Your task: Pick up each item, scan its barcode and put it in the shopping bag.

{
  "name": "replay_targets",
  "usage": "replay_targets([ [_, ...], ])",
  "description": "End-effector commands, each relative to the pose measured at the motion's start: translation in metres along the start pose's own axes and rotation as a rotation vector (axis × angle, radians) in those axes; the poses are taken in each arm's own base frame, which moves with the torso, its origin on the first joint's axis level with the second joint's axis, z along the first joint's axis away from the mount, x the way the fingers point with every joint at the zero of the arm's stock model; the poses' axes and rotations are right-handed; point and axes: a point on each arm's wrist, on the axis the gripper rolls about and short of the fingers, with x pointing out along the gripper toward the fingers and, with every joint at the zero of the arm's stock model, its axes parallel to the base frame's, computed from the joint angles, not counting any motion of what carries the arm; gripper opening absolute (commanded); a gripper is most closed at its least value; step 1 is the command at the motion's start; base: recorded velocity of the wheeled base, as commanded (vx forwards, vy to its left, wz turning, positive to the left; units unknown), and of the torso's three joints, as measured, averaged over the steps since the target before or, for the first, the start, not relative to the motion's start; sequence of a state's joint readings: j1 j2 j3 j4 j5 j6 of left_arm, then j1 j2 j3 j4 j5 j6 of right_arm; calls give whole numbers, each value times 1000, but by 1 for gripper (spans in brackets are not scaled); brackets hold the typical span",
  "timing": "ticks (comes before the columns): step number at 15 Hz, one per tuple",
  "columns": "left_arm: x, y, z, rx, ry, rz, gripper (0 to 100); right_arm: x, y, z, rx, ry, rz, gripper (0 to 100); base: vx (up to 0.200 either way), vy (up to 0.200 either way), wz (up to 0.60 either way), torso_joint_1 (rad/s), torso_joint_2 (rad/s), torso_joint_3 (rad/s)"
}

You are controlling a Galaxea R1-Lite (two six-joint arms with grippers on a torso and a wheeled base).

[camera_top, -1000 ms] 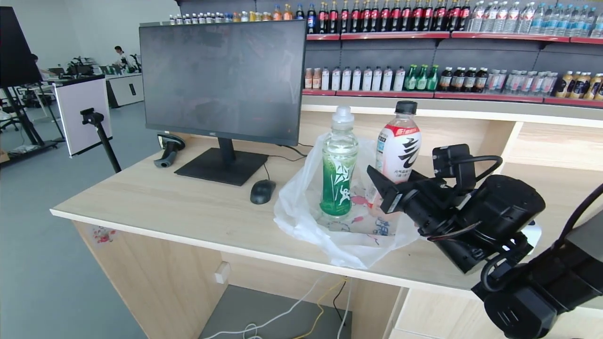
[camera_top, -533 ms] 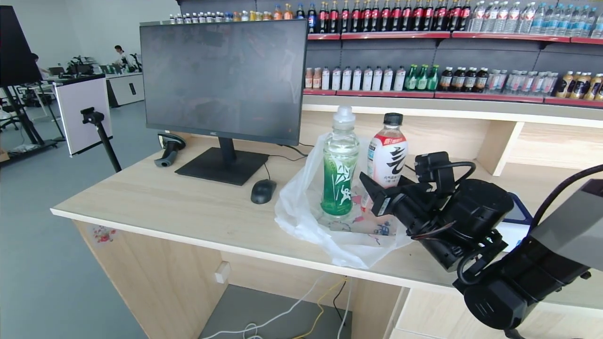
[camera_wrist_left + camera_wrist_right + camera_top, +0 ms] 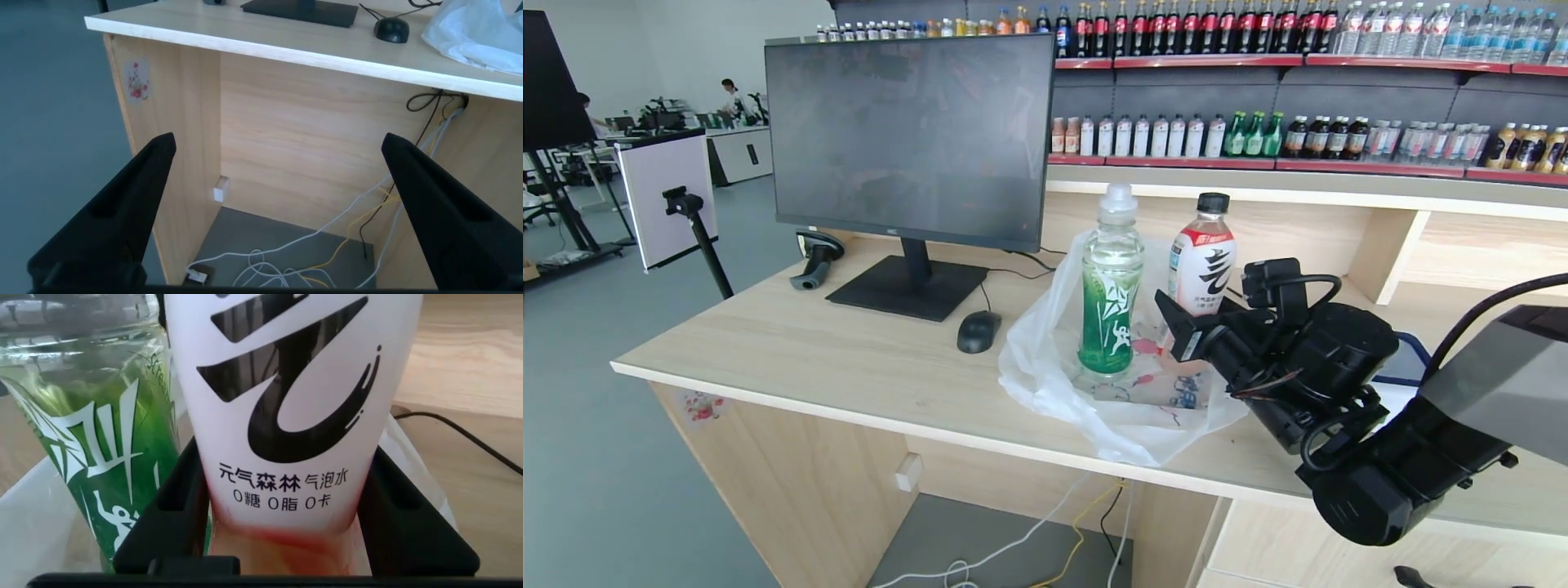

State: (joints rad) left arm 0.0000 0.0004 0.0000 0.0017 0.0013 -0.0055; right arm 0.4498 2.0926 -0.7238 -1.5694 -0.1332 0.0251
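My right gripper (image 3: 1186, 333) is clamped on the white bottle (image 3: 1202, 260), low on its body, with a finger on each side of the label. The bottle stands upright over the right part of the bag (image 3: 1045, 367), just beside the green bottle (image 3: 1108, 304) that stands inside the bag. In the wrist view the two bottles look very close. I cannot tell whether they touch, or whether the white bottle's base is down on the bag's floor, because my fingers hide it.

I judge this to be the putting-in step. To do it well, I should hold the bottle upright and lower it straight until the base sits flat on the plastic rather than on a fold. The green bottle is tall and narrow and likely tips easily, so I should give it room. Once the bottle is seated, I should part my fingers only slightly and draw back away from the bag. The slack plastic could catch on a fingertip and drag.

My left gripper (image 3: 278, 143) hangs spread wide and empty, below the desk (image 3: 270, 45) top, well apart from the bag.
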Motion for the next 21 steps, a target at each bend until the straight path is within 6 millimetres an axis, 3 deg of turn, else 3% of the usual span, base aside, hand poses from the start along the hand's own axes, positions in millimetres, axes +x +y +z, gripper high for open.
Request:
replay_targets([
  [1,0,0,0,-1,-1,0,100,1,-1,-5,-2,10,-1,0,0,0,0,0,0,0],
  [21,0,0,0,-1,-2,0,100,-11,9,-19,3,83,29,0,0,0,0,0,0,0],
])
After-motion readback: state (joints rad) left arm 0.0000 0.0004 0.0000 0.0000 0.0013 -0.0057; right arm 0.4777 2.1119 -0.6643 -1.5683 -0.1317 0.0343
